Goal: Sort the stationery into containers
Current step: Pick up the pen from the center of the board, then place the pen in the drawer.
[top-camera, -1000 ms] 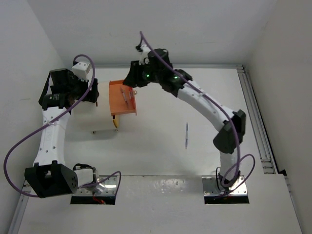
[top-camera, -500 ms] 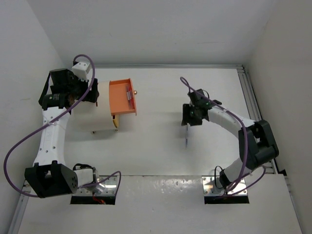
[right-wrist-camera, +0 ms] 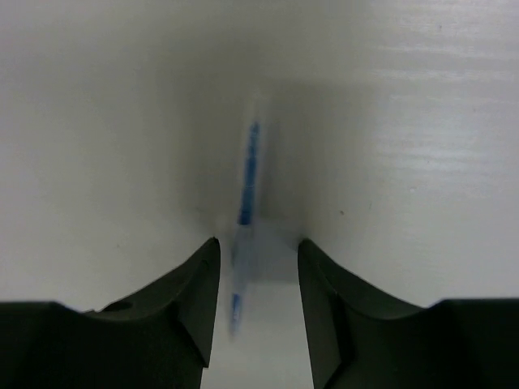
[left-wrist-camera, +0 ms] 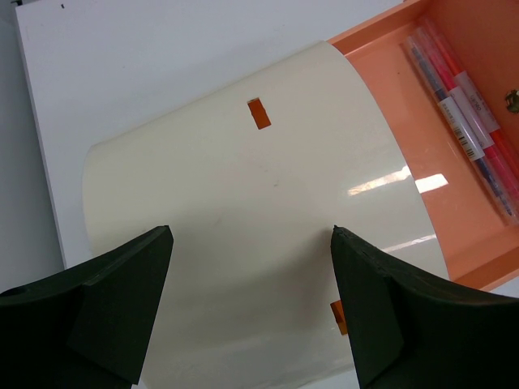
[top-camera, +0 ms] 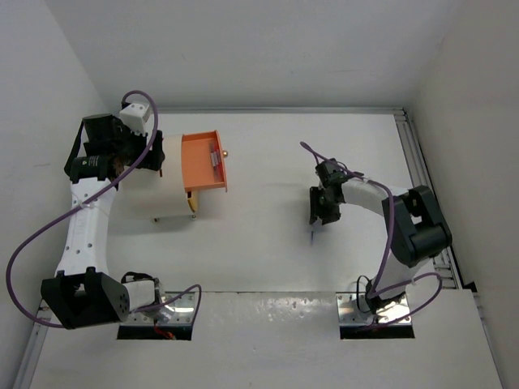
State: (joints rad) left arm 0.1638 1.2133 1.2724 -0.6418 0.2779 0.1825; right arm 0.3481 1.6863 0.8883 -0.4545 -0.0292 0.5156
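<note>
A thin blue pen [right-wrist-camera: 247,182] lies on the white table, and its tip shows below the gripper in the top view [top-camera: 311,236]. My right gripper [right-wrist-camera: 258,251] is open and low over it, one finger [right-wrist-camera: 190,300] on each side, and it also shows in the top view [top-camera: 318,212]. An orange drawer [top-camera: 201,172] stands pulled out of the cream-white cabinet [top-camera: 172,185]. Pink and blue pens [left-wrist-camera: 466,121] lie in the drawer [left-wrist-camera: 422,138]. My left gripper [left-wrist-camera: 251,235] is open and empty above the cabinet's curved side [left-wrist-camera: 243,178].
A small brass knob [top-camera: 225,151] sticks out of the drawer's front. A metal rail [top-camera: 422,186] runs along the table's right edge. White walls close in the back and both sides.
My right arm swung away from the orange drawer to the right and came down over the blue pen on the table. The left arm has not moved.
</note>
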